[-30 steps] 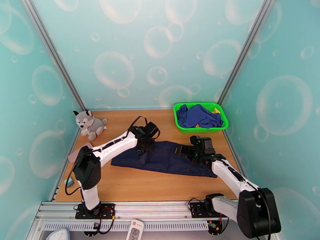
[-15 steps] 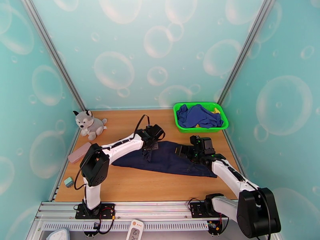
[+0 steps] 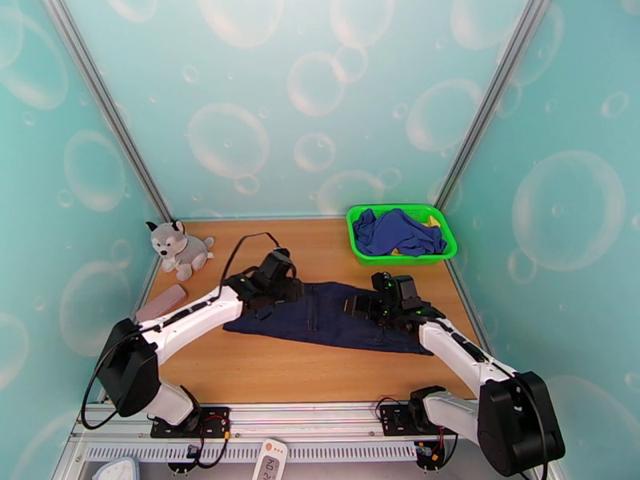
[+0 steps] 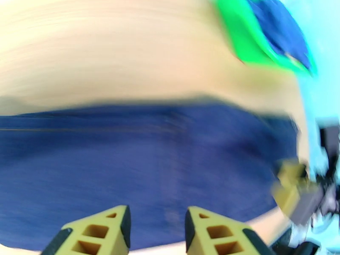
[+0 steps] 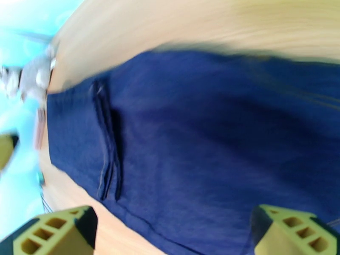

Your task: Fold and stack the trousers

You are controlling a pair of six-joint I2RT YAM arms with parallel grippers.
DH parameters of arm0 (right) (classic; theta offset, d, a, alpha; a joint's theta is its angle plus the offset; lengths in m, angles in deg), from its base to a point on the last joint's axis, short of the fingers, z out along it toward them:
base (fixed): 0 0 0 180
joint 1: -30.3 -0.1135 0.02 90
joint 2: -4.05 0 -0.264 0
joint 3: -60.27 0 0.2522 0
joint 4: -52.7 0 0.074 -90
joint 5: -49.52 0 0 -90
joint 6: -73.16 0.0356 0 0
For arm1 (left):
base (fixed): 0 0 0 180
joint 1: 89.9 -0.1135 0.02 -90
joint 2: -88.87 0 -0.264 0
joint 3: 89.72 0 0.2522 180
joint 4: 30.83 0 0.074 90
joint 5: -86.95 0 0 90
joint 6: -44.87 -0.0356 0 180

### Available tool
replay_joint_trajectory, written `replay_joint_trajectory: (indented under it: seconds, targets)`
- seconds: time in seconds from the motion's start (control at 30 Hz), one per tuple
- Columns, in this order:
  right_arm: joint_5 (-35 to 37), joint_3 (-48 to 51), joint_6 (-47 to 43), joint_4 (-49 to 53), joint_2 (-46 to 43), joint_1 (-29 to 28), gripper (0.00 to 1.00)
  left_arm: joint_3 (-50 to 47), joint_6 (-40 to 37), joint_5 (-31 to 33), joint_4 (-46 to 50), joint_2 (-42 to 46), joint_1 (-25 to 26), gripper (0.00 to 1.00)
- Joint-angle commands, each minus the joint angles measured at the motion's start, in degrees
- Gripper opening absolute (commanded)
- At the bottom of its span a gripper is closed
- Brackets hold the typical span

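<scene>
Since half a second ago, swung low toward 8 o'clock: left arm [image 3: 188, 318], peak of lifted cloth gone. Left gripper [image 4: 157, 215] parted and empty at the 9 o'clock end of the trousers [image 3: 336, 322]; right gripper [image 5: 172, 217] spread wide at 3. Flat on the table [image 3: 264, 370], long axis 9-to-3, right end nearer; waist end unclear.

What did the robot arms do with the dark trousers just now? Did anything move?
The left gripper seems to have let go of the bunched bit of the trousers it was lifting: its jaws are open now, and that arm swung low and to its left. The cloth lies flatter. The right gripper edged slightly leftward, jaws open. The green basket and toy husky stayed put.
</scene>
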Motion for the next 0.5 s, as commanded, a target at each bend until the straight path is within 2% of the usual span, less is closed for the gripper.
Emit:
replay_joint_trajectory:
  seconds: [0.0, 0.17, 0.33, 0.47]
  targets:
    - [1.5, -1.3, 1.2, -5.1, -0.4, -3.1, 0.99, -5.8, -5.1, -3.6, -2.1, -0.4, -7.6, 0.35]
    - [-0.7, 2.7, 5.1, -13.9, 1.2, -3.8, 0.99, -11.0, -7.2, -13.9, -12.2, -3.0, -16.1, 0.32]
    - [-2.7, 6.8, 8.1, -18.7, 4.2, 1.0, 0.99, -12.1, -3.1, -7.9, -13.3, -7.5, -19.9, 0.31]
    - [-3.1, 7.9, 8.0, -13.6, 9.3, 8.7, 0.96, -12.6, -0.8, -5.7, -11.8, -9.9, -21.3, 0.31]
